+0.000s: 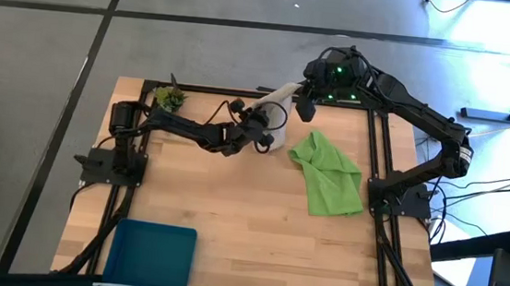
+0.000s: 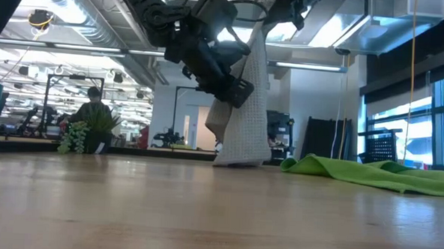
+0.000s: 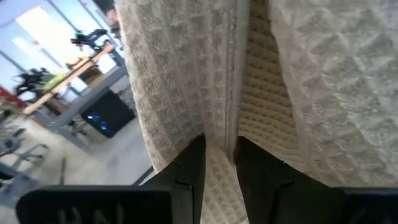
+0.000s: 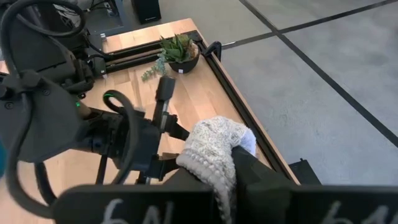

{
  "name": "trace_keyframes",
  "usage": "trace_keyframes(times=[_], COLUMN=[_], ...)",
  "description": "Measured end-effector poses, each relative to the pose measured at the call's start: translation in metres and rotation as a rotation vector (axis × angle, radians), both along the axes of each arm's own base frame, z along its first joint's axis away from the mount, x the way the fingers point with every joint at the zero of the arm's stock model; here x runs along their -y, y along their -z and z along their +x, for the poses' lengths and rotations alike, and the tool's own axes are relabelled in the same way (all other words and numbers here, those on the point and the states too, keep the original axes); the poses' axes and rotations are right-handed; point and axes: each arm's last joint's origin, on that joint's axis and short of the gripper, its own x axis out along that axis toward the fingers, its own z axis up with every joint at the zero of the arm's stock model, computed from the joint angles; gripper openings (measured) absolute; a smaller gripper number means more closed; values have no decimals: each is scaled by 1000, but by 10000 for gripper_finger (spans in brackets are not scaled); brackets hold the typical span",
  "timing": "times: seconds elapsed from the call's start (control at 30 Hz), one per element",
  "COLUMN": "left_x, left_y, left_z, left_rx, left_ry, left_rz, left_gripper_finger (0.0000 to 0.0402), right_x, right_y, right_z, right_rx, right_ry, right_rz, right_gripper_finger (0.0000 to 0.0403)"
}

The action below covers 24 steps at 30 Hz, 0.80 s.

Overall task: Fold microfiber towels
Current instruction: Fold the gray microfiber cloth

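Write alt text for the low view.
A light grey towel hangs from above, its bottom edge at the wooden table, with the left gripper part open around its side. A lime green towel lies crumpled to the right; a small plant stands far left.

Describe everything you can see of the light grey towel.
The light grey towel is a pale waffle-weave cloth with a stitched hem, hanging in vertical folds above the far middle of the table. The right gripper is shut on its bunched top edge, and the left gripper is part open around it lower down, fabric between its fingers. In the low view its bottom end seems to reach the tabletop or nearly so. It hangs apart from the green towel, which lies crumpled to its right.
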Motion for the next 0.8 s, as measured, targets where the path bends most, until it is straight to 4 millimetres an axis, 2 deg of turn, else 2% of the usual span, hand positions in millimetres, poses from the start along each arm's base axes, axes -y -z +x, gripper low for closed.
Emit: trace_keyframes(times=[0.37,0.8], left_x=[-8,-21], left_y=[9,9], left_z=[-5,-9], left_rx=[-7,29], left_ry=[0,-31], left_rz=[-96,-118], left_gripper_finger=[78,68], right_x=[0,0], right_y=[0,0], right_z=[0,0], right_rx=[0,7], right_ry=[0,10], right_rz=[0,15], right_gripper_finger=[6,6])
